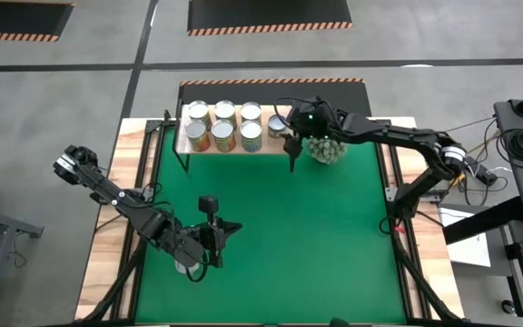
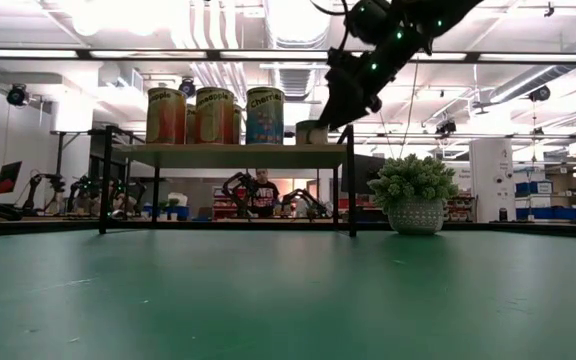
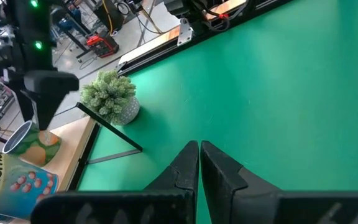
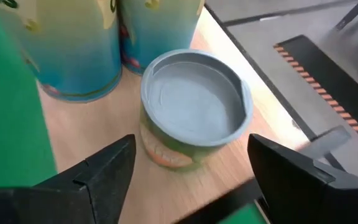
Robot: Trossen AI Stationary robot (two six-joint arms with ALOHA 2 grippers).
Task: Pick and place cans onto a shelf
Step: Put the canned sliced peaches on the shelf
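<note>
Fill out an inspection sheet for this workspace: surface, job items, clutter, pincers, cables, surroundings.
Surface: green mat-covered table, bare in the middle.
Job items: six tall silver-topped tins in two rows on the light wooden shelf with black legs; one short tin with a grey lid at the shelf's end.
Clutter: spiky green potted plant beside the shelf.
Pincers: right pincer open above the short tin, not touching; left pincer shut over the near mat.
Cables: bundles on the floor right of the table.
Surroundings: workshop with other robot arms behind.
</note>
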